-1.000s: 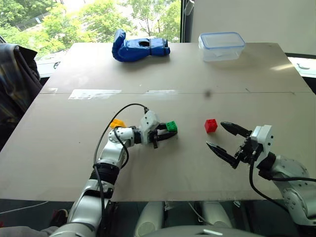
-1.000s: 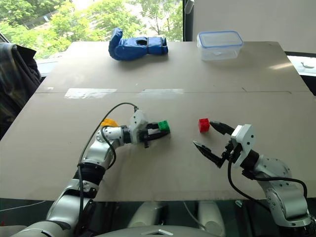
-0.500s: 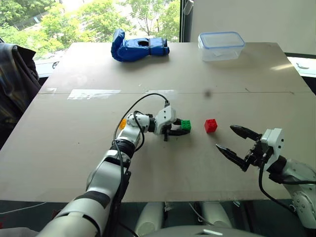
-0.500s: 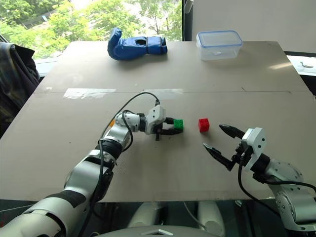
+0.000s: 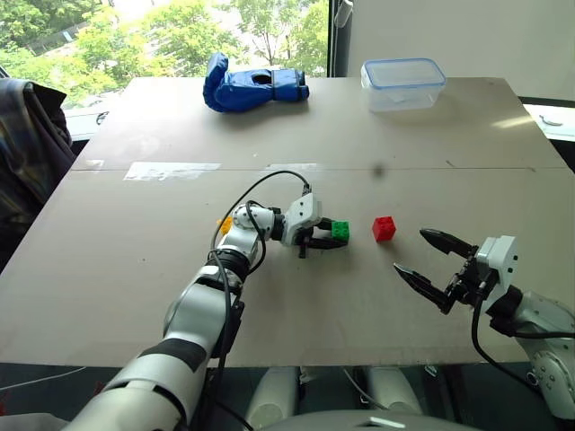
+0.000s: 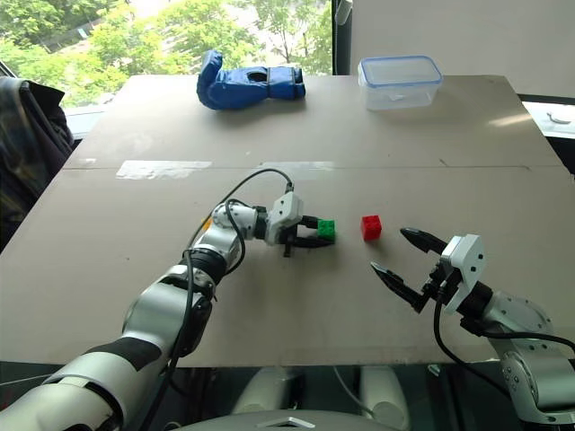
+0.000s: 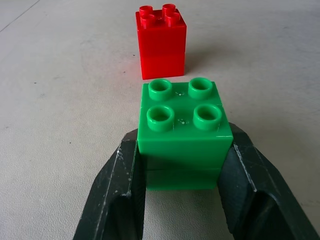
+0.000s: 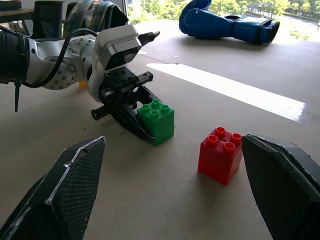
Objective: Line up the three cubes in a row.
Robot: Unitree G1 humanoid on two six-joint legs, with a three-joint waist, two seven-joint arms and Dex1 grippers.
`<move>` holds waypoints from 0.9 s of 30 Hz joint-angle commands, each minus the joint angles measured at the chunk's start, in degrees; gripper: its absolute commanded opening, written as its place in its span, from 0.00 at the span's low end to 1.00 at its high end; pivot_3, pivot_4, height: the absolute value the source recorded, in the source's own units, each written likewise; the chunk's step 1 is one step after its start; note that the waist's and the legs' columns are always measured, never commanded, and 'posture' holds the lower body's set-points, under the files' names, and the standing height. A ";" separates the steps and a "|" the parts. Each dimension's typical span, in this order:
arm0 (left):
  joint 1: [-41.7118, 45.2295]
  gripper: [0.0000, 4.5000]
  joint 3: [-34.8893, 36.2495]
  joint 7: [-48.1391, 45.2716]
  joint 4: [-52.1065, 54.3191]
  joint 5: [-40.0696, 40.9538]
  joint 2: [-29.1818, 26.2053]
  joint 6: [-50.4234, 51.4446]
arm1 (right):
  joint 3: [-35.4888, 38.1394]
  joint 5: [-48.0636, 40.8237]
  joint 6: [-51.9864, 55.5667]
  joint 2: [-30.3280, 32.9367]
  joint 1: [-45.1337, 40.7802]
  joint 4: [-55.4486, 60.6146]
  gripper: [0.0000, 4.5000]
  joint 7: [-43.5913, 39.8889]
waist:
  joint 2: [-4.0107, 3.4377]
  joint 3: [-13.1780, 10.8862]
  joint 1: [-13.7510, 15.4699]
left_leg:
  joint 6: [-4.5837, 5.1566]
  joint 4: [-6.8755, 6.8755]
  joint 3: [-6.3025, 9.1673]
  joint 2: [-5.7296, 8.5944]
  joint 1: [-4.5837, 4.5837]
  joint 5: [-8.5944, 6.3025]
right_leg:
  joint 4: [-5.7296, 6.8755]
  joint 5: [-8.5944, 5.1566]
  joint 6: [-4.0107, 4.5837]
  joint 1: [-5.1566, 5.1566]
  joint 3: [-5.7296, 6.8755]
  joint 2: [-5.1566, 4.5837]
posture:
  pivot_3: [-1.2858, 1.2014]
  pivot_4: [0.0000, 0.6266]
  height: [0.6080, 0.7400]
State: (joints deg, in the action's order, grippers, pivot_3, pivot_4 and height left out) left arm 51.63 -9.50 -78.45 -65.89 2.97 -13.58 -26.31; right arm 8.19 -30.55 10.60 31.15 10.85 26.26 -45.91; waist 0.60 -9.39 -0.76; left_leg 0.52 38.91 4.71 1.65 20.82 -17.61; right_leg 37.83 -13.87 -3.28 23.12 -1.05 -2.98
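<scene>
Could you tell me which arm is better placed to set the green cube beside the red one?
Probably left: its gripper is shut on the green cube, just short of the red cube.

Cubes: green cube [image 5: 340, 230], red cube [image 5: 384, 228], yellow cube [image 5: 224, 225]. Glove [image 5: 253, 83] blue, box [image 5: 402, 83] clear w/ blue rim. Tabletop [image 5: 135, 269] plain beige.

A wide table [image 5: 135, 269] with a pale, matte beige top takes up most of the scene; a seam runs across it, with strips of clear tape [image 5: 171, 171] shining along the line. Behind the far edge a window [image 5: 180, 36] shows sunlit green trees — daylight spills in from there, bright on the surface. A dark vertical frame separates the glass from a plain light wall [image 5: 458, 36] at the right. At the far left edge hangs dark plaid cloth [image 5: 27, 153] — some draped garment
</scene>
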 commanded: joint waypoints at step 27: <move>-0.88 0.99 1.78 1.57 0.95 -1.62 -2.09 -1.50 | -0.30 0.44 -2.01 -0.23 -0.81 1.46 1.00 -1.04 | 0.00 0.00 -0.18 | 0.00 0.14 -0.03 -0.02 -0.04 0.00 | 0.13 0.00 0.00 -0.01 -0.05 0.04 | 0.52 0.24 1.00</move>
State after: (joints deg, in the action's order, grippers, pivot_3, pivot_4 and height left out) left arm 51.42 -8.80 -76.96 -65.72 1.25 -14.39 -26.91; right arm 7.62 -29.66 9.64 31.08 10.31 26.22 -46.75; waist 0.60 -9.38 -0.94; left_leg 0.52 39.06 4.68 1.63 20.78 -17.61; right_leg 37.96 -13.87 -3.28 23.12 -1.10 -2.94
